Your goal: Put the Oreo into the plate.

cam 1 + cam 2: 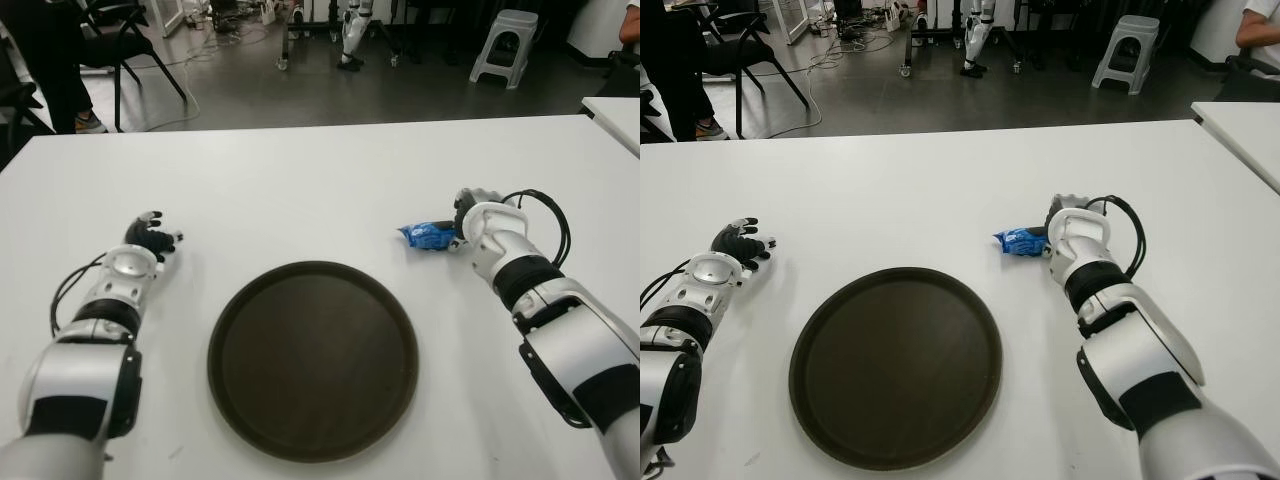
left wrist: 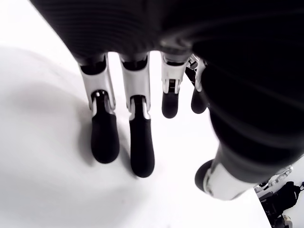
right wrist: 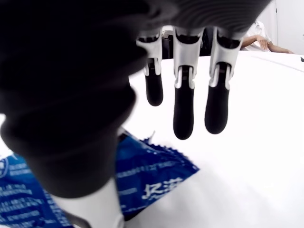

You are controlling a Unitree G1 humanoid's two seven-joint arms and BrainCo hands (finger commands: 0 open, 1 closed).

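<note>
The Oreo is a small blue packet (image 1: pixel 427 236) lying flat on the white table (image 1: pixel 300 180), right of centre. My right hand (image 1: pixel 468 214) is directly to the packet's right, at table height. In the right wrist view its fingers (image 3: pixel 183 118) point straight out over bare table while the thumb hangs above the packet (image 3: pixel 152 178); nothing is grasped. A round dark brown plate (image 1: pixel 312 357) lies empty near the front edge, left of and nearer than the packet. My left hand (image 1: pixel 150 236) shows far left of the plate, fingers (image 2: pixel 141 152) extended, holding nothing.
A second white table (image 1: pixel 615 115) juts in at the far right. Beyond the table's back edge are a grey stool (image 1: pixel 505 45), black chairs (image 1: pixel 115 45) and cables on the floor. A person stands at the back left (image 1: pixel 50 60).
</note>
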